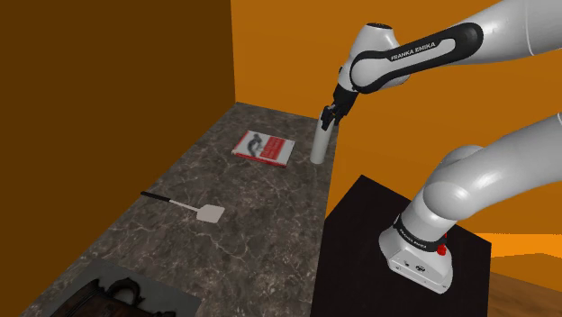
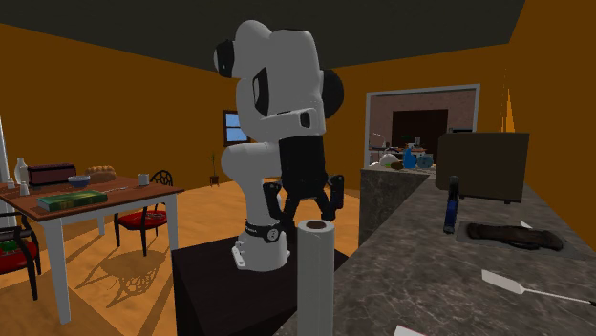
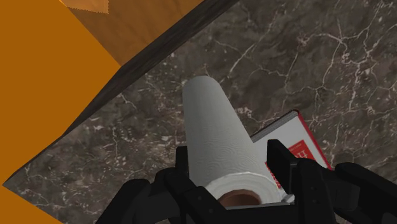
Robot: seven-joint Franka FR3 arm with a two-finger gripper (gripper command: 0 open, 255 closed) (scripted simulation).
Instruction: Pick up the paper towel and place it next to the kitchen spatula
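A white paper towel roll [image 1: 320, 144] [image 2: 315, 277] [image 3: 213, 133] stands upright near the edge of the dark marble counter [image 1: 261, 207]. My gripper [image 1: 330, 117] [image 2: 308, 212] [image 3: 229, 158] is lowered around its top, open. One black finger [image 3: 181, 162] stands on each side of the roll's upper end, and I cannot tell whether they touch it. The kitchen spatula [image 1: 209, 213] [image 2: 511, 284], with a white blade and a thin dark handle, lies flat on the counter well away from the roll, toward the shoulder view's lower left.
A red and white book [image 1: 263, 148] [image 3: 304, 145] lies flat just beside the roll. A dark stovetop piece [image 1: 113, 293] [image 2: 506, 234] and a blue bottle [image 2: 452, 205] sit at the counter's far end. The black stand [image 1: 405, 261] adjoins the counter edge; brown walls border it.
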